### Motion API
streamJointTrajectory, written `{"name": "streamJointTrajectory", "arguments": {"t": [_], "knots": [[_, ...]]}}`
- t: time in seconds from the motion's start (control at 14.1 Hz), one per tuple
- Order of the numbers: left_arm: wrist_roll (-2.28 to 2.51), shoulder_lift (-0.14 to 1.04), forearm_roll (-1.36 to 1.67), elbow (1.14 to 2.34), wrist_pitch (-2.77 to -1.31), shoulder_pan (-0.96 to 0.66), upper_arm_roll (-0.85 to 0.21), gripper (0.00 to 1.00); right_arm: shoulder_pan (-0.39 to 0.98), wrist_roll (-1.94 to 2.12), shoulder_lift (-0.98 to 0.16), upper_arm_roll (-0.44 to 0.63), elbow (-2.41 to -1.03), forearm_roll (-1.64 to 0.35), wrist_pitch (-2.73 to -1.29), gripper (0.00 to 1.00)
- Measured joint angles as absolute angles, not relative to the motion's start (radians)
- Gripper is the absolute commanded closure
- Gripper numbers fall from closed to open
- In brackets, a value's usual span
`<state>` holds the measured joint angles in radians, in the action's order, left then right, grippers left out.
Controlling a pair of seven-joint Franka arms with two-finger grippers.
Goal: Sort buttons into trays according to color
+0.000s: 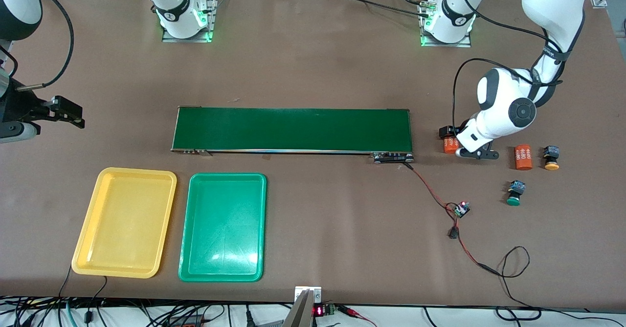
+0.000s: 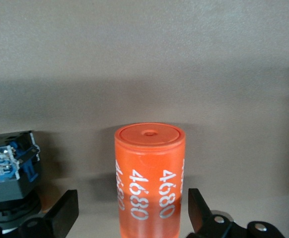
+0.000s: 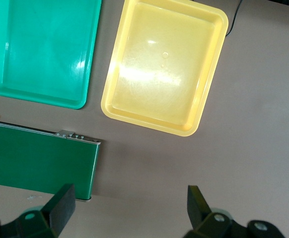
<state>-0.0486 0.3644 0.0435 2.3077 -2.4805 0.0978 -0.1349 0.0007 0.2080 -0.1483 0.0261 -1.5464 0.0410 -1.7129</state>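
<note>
My left gripper (image 1: 460,149) (image 2: 132,213) is down at the table, open, its fingers (image 2: 65,210) straddling an orange cylinder (image 1: 449,144) (image 2: 149,168) lying on its side and printed "4680", with a gap on each side. Beside the cylinder lies a button (image 1: 444,131) (image 2: 9,171) with a black and blue body; its cap is hidden. A yellow-capped button (image 1: 551,159) and a green-capped button (image 1: 515,193) lie nearer the left arm's end of the table. The yellow tray (image 1: 124,219) (image 3: 167,67) and the green tray (image 1: 223,227) (image 3: 42,49) hold nothing. My right gripper (image 1: 68,113) (image 3: 129,208) waits open, high over the table.
A long dark-green conveyor belt (image 1: 293,129) (image 3: 35,158) runs across the middle of the table. A second orange cylinder (image 1: 524,157) lies between my left gripper and the yellow-capped button. A red and black cable with a small board (image 1: 460,209) trails from the belt's end.
</note>
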Motion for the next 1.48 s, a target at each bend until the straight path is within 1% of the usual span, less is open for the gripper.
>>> {"name": "streamJointTrajectory", "arguments": {"t": [0.07,0.14,0.28,0.42,0.57,0.71,0.85,0.99,1.13,1.48], "knots": [[-0.049,0.364,0.043,2.308,-2.481,0.098,-0.137,0.53,0.001,0.208,-0.149,0.026,-1.546,0.041,-1.713,0.00],[-0.049,0.364,0.043,2.308,-2.482,0.097,-0.140,0.61,0.002,0.208,-0.150,0.026,-1.546,0.041,-1.713,0.00],[-0.048,0.364,0.043,2.308,-2.486,0.097,-0.146,0.78,0.002,0.208,-0.150,0.026,-1.546,0.041,-1.713,0.00],[-0.048,0.363,0.043,2.307,-2.490,0.096,-0.147,0.99,0.002,0.208,-0.150,0.026,-1.546,0.041,-1.713,0.00],[-0.041,0.359,0.043,2.301,-2.495,0.096,-0.147,1.00,0.002,0.208,-0.150,0.024,-1.546,0.041,-1.713,0.00],[-0.040,0.328,0.043,2.284,-2.498,0.096,-0.147,1.00,0.002,0.208,-0.150,0.024,-1.546,0.041,-1.713,0.00],[-0.067,0.254,0.041,2.264,-2.477,0.097,-0.165,1.00,0.002,0.208,-0.150,0.024,-1.546,0.041,-1.713,0.00],[-0.165,0.171,0.039,2.236,-2.417,0.093,-0.214,1.00,0.002,0.208,-0.151,0.024,-1.547,0.041,-1.713,0.00],[-0.334,0.125,0.039,2.222,-2.385,0.091,-0.250,1.00,0.002,0.208,-0.159,0.024,-1.547,0.041,-1.714,0.00],[-0.610,0.152,0.039,2.223,-2.383,0.087,-0.378,1.00,-0.002,0.208,-0.179,0.025,-1.547,0.041,-1.715,0.00]]}}
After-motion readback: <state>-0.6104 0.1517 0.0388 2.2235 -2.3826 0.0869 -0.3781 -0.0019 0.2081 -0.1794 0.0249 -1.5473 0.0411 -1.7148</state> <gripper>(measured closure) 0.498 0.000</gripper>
